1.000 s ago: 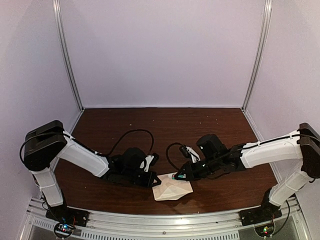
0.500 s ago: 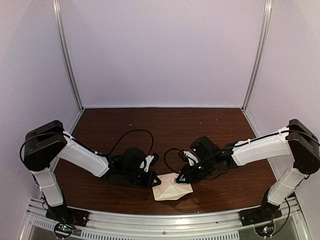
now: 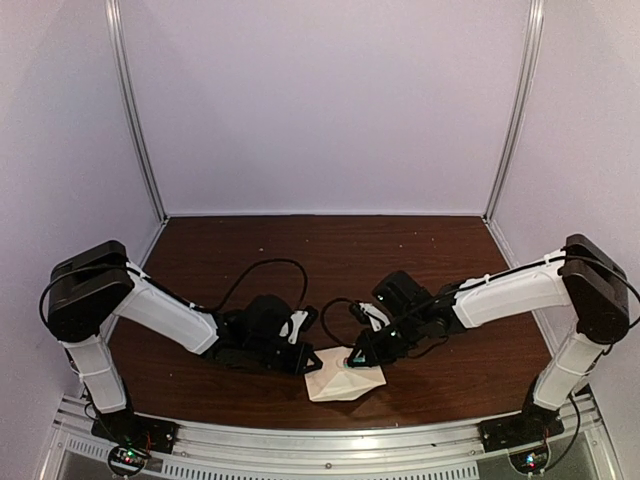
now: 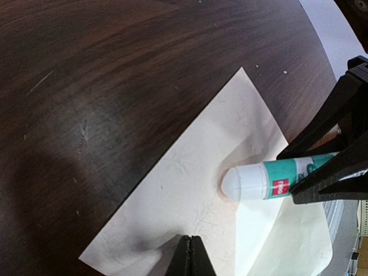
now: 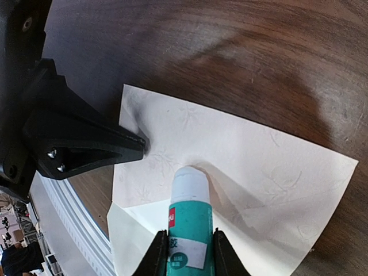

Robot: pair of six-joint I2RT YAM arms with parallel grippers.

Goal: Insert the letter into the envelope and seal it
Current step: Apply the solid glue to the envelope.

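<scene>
The pale beige envelope (image 3: 345, 382) lies flat on the dark wood table near the front edge; it also shows in the left wrist view (image 4: 184, 190) and the right wrist view (image 5: 259, 167). My left gripper (image 3: 310, 362) is shut, its tips (image 4: 191, 240) pressing down on the envelope's left edge. My right gripper (image 3: 355, 355) is shut on a teal and white glue stick (image 5: 190, 213), whose white tip (image 4: 244, 183) touches the envelope's middle. A paler cream sheet (image 5: 141, 233) shows at the envelope's near side; I cannot tell whether it is the letter or the flap's inside.
A metal rail (image 3: 330, 442) runs along the table's near edge, just in front of the envelope. Pale walls with metal posts (image 3: 140, 130) enclose the table on three sides. Black cables (image 3: 265, 268) loop above both wrists.
My right gripper has moved a little down with the glue stick, onto the envelope's middle. The left gripper and the envelope have stayed in place.
</scene>
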